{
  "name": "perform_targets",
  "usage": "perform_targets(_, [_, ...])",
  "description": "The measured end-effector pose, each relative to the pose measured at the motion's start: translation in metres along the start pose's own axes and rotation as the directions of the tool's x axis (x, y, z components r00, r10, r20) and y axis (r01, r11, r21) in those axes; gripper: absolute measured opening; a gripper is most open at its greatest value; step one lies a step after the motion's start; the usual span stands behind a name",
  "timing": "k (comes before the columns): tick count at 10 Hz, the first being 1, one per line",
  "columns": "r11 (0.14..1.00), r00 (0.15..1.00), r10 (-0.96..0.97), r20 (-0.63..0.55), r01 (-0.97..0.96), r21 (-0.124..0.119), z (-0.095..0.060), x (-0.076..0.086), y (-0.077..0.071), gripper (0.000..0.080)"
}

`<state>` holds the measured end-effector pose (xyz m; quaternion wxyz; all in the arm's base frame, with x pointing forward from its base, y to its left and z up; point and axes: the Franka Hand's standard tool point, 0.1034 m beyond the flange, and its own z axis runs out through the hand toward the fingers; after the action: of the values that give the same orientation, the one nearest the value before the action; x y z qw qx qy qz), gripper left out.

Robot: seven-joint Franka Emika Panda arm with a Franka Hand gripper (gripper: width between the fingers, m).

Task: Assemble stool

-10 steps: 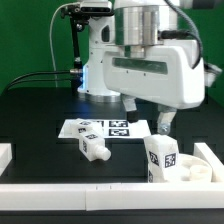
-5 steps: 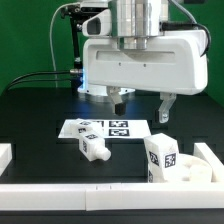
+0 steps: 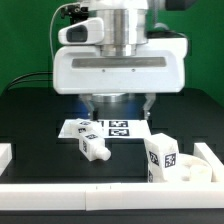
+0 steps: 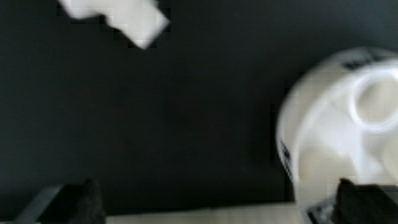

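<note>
Over the last second the arm has swung in from the exterior view's right. It now hangs above open worktop, nearer the camera than the marker board, and the hand has turned broadside to the camera. Its fingers are spread wide with nothing between them. The wrist view is smeared by motion but shows the dark fingertips far apart over black worktop. No part is carried, so I judge this a sweep toward a fresh pick, not a joining step.

The stool is still loose. A lying leg rests just in front of the marker board, toward the exterior view's left. An upright leg stands nearer the camera, off the board's exterior-view right corner. What looks like the seat sits just beside it.

Left of the marker board in the exterior view the worktop lies open. The border rail closes the near side and crowds the upright leg and seat.
</note>
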<state>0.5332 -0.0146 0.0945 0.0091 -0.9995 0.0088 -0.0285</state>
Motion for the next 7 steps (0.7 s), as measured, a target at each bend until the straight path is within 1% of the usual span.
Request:
perform_targets(1, [0.995, 0.995, -0.101, 0.006, 0.101, -0.001, 0.003, -0.004, 0.007, 0.0649])
perform_targets(3, [0.969, 0.969, -0.246, 0.011, 0.246, -0.005, 0.004, -0.004, 0.009, 0.0649])
perform_targets(5, [0.924, 0.924, -0.382, 0.019, 0.382, -0.008, 0.005, -0.005, 0.013, 0.0649])
perform_targets(6, [0.895, 0.894, -0.447, 0.033, 0.447, 0.006, 0.008, -0.011, 0.022, 0.0649])
perform_targets(7, [0.872, 0.871, -0.489, 0.052, 0.489, 0.012, 0.018, -0.024, 0.028, 0.0649])
